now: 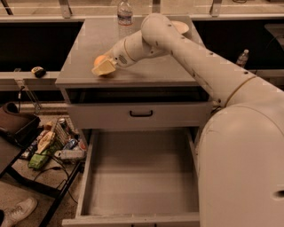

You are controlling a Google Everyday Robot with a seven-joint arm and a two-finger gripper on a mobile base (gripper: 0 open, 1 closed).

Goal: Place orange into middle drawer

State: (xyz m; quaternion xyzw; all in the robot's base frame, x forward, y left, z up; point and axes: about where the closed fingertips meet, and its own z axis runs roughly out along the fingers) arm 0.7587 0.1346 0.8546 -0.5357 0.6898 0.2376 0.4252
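Upper left on the table (177, 73), the orange (98, 59) sits just behind the end effector (104, 68), partly hidden by it; I cannot tell its grip state.

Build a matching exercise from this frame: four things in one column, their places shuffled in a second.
1. small round orange fruit
2. clear plastic water bottle
3. wide grey middle drawer
4. robot's cream gripper

A. pulled open, below the black-handled drawer
B. back edge of the grey cabinet top
C. left on the cabinet top
D. at the orange's near side

Pairs: 1-C, 2-B, 3-A, 4-D
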